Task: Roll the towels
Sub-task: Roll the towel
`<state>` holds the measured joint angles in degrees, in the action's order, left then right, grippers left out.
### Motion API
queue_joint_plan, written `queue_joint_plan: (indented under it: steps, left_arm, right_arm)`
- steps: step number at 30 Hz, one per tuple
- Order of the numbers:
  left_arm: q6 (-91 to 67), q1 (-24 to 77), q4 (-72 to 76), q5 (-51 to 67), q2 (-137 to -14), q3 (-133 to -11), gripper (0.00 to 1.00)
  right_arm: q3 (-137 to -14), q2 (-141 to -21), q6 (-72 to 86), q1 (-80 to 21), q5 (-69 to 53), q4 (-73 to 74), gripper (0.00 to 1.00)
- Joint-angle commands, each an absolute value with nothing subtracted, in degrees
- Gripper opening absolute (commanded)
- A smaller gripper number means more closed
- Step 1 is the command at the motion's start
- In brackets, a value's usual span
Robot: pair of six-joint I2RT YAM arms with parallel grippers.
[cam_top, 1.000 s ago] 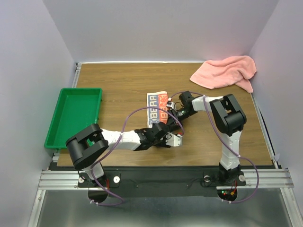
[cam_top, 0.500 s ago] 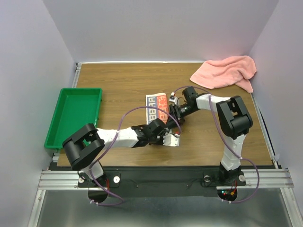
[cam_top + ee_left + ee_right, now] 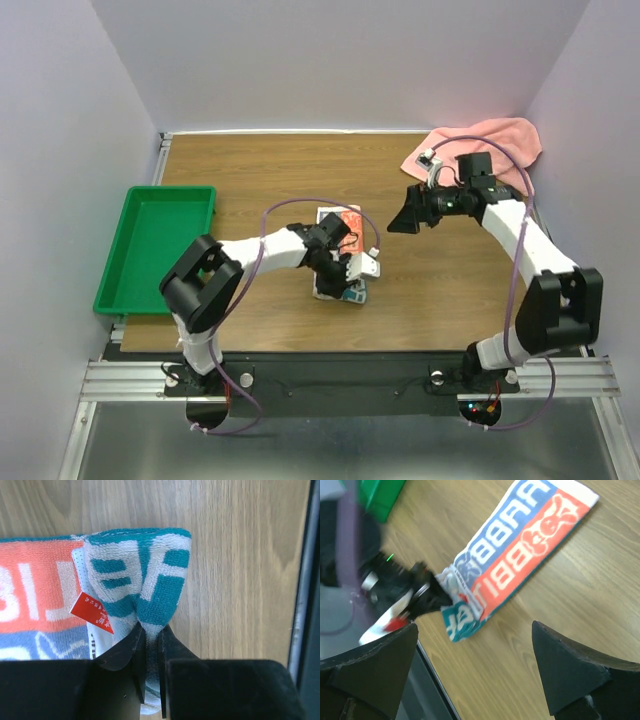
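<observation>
The printed towel (image 3: 341, 218) lies flat mid-table, its near end folded over on itself. My left gripper (image 3: 342, 279) is shut on that folded teal-and-white end. In the left wrist view the gripper (image 3: 151, 630) pinches a doubled fold of the towel (image 3: 142, 570), with a red tag beside it. My right gripper (image 3: 404, 216) hangs wide open above the table, to the right of this towel and holding nothing. Its wrist view looks down past the spread gripper (image 3: 474, 625) onto the towel (image 3: 520, 555). The salmon-pink towel (image 3: 478, 150) lies crumpled at the back right corner.
A green tray (image 3: 155, 245) sits at the left edge of the table. The table's near edge (image 3: 300, 605) runs close beside the held end of the towel. Grey walls close in the back and both sides.
My right gripper has opened, let go of the printed towel and pulled up and to the right. My left gripper has shut on the towel's near end and its arm has swung round.
</observation>
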<state>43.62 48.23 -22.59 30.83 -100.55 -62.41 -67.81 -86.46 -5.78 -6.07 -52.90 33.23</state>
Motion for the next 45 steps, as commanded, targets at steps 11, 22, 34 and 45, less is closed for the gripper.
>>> queue_joint_plan:
  steps: [11, 22, 34, 45]
  left_arm:
    - [46.1, 37.6, -50.9, 51.9, -126.2, -83.6, 0.04]
    - [48.0, 34.6, -58.4, 51.6, -135.7, -93.0, 0.07]
    - [47.7, 34.1, -58.5, 50.9, -137.1, -94.5, 0.12]
    - [48.6, 33.0, -58.4, 52.1, -135.5, -94.0, 0.16]
  right_arm:
    - [-64.1, -68.7, -31.2, -20.1, -35.1, 52.9, 0.91]
    - [-57.2, -77.2, -27.0, -40.2, -16.6, 27.4, 0.84]
    - [-51.9, -85.0, -28.6, -47.0, -13.7, 15.4, 0.80]
    - [-49.5, -91.0, -25.8, -47.4, -16.8, 12.8, 0.25]
